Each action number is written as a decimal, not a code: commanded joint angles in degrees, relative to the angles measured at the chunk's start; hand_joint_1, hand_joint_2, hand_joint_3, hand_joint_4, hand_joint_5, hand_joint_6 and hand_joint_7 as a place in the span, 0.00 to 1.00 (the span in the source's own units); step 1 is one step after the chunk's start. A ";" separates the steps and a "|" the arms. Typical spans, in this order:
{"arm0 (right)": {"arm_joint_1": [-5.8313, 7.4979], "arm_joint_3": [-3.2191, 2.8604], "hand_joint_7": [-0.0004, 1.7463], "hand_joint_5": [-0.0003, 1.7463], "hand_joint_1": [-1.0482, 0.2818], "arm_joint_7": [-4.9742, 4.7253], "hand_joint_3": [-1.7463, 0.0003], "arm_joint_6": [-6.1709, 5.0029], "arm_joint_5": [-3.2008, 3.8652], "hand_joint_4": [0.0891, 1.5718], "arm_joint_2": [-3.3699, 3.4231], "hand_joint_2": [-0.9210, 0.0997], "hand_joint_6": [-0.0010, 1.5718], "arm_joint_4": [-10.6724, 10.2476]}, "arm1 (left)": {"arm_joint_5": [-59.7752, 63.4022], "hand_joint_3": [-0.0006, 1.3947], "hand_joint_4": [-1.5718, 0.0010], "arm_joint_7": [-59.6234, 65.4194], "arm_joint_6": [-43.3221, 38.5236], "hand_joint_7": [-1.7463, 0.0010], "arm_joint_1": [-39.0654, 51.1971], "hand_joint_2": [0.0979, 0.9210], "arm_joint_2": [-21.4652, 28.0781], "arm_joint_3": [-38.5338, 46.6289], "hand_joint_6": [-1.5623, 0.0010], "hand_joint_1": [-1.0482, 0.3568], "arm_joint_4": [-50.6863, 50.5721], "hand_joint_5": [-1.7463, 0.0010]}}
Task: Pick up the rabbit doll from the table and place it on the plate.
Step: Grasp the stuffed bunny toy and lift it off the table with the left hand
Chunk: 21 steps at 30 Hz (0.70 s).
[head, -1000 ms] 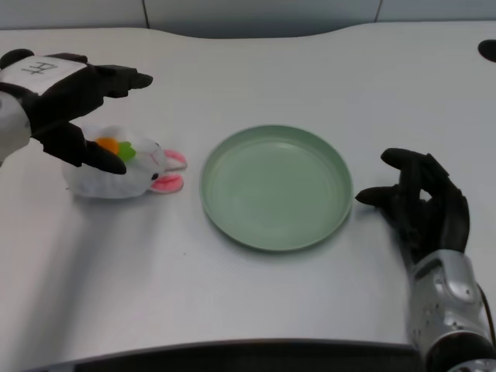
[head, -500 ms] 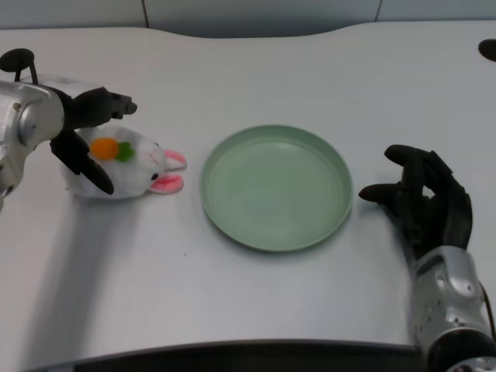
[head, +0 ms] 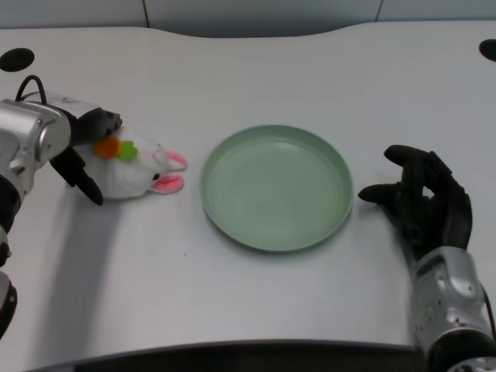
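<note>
The white rabbit doll [head: 145, 167], with pink ears and an orange and green carrot on its back, lies on the table at the left, ears pointing toward the plate. My left hand [head: 80, 159] has come down over its rear end: a black finger lies along the far side by the carrot and another along the near side, so the open hand straddles the doll, which still rests on the table. The silver forearm hides the doll's back part. The round green plate [head: 277, 188] sits empty at the middle, a short gap to the right of the doll's ears.
My right hand [head: 425, 206] rests on the table just right of the plate, fingers curled. Two dark round holes sit at the table's far left [head: 17, 59] and far right [head: 487, 50]. The table's dark front edge [head: 232, 353] runs along the bottom.
My left hand has dropped from above the doll down to the table and opened its fingers wider over the doll's rear. The doll, plate and right hand have stayed in place.
</note>
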 commanded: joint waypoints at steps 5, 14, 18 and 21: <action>0.37 -0.27 0.64 0.78 0.47 -0.21 0.74 -0.43 0.05 0.47 0.09 0.00 0.43 0.07 | 1.68 0.00 1.00 6.86 0.24 1.00 -1.52 0.90 -2.98 -3.59 0.98 0.02 6.35 1.00; 0.27 -0.82 0.62 0.78 0.47 0.67 0.73 -0.18 0.79 0.49 0.06 0.00 0.45 0.38 | 0.96 0.01 0.99 12.53 -0.98 1.00 -2.08 0.93 -4.98 -4.48 0.99 0.00 8.46 1.00; 0.43 -1.05 0.62 0.77 0.47 2.08 0.73 -0.57 1.20 0.49 0.09 0.00 0.45 0.33 | 1.65 0.01 0.98 15.36 -1.96 0.99 -2.68 0.95 -5.17 -5.39 0.99 0.00 8.56 0.99; 0.45 -1.09 0.62 0.77 0.47 1.84 0.73 -0.43 1.20 0.49 0.23 0.00 0.46 0.08 | 1.65 0.01 0.97 17.02 -2.25 0.99 -3.06 0.95 -5.35 -5.75 0.98 0.00 8.62 0.98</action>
